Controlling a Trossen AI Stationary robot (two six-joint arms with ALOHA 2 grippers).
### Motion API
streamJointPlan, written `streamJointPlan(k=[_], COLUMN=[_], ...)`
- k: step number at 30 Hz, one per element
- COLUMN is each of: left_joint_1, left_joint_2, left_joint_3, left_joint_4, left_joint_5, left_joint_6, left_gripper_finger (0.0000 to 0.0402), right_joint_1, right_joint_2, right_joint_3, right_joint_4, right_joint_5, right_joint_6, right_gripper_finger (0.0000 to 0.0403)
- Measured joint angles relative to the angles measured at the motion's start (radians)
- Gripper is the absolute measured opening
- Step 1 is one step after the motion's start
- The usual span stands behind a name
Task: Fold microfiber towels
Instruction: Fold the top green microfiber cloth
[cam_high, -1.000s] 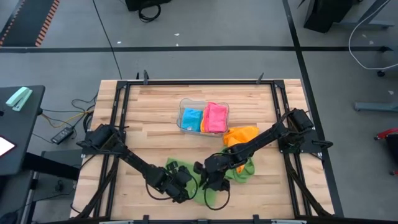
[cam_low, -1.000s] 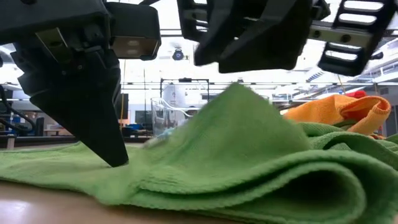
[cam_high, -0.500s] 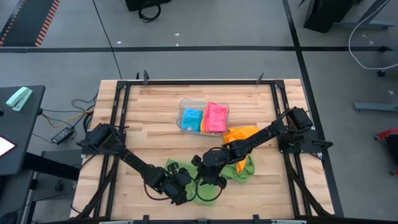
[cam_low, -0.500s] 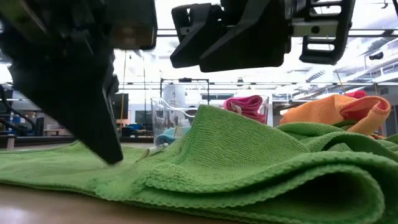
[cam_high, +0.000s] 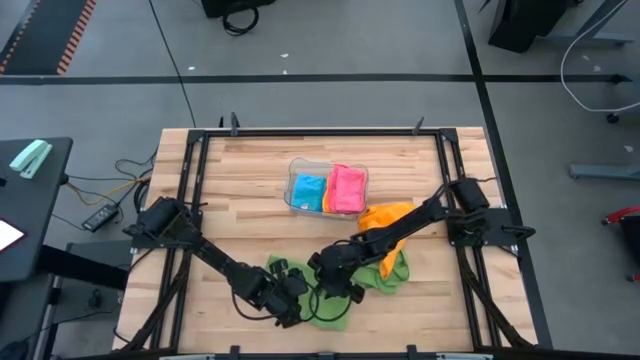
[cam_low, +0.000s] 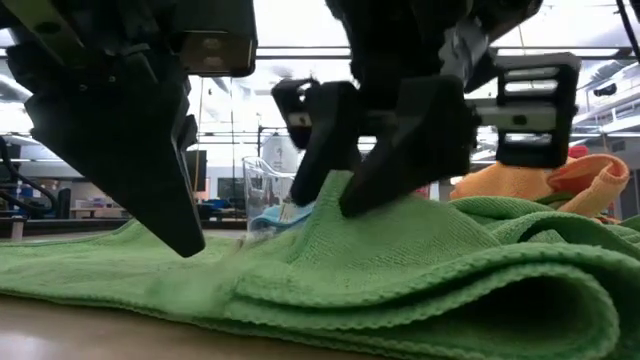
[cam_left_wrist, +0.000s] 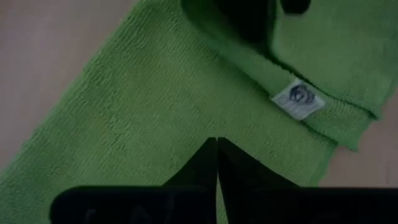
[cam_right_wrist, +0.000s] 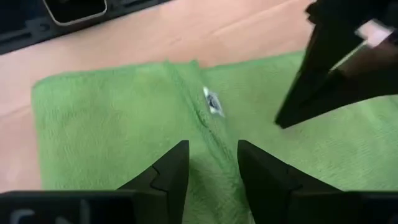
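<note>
The right gripper stands with its fingers parted just over a raised fold of the green towel, holding nothing; the ridge with its small white label runs between the finger tips. Just beside it, the left gripper has its fingers pressed together, tips just above the flat part of the same cloth, not pinning it as far as I can judge. This towel lies near the front edge of the tabletop, about midway along it.

It looks light, soft and limp: it drapes in loose rounded folds, so it will sag and follow any pull, and the napped surface should give good purchase. The best hold is probably the hemmed edge or a corner, not the bulging middle.

An orange towel lies crumpled toward the right edge, touching the green one. Blue and pink towels sit folded in the clear tray behind.
</note>
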Motion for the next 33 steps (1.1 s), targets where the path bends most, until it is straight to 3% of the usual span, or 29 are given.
streamJointPlan(k=[22, 33], left_joint_1=[0.006, 0.006], left_joint_2=[0.000, 0.000], left_joint_3=[0.000, 0.000], left_joint_4=[0.010, 0.022], left_joint_5=[-0.001, -0.001], left_joint_6=[0.003, 0.000], left_gripper_finger=[0.0016, 0.0031], right_joint_1=[-0.077, -0.073], right_joint_2=[0.060, -0.034], right_joint_3=[0.002, 0.002], right_joint_4=[0.056, 0.035], right_joint_5=[-0.037, -0.038], right_joint_6=[0.043, 0.122], right_gripper_finger=[0.0145, 0.0145])
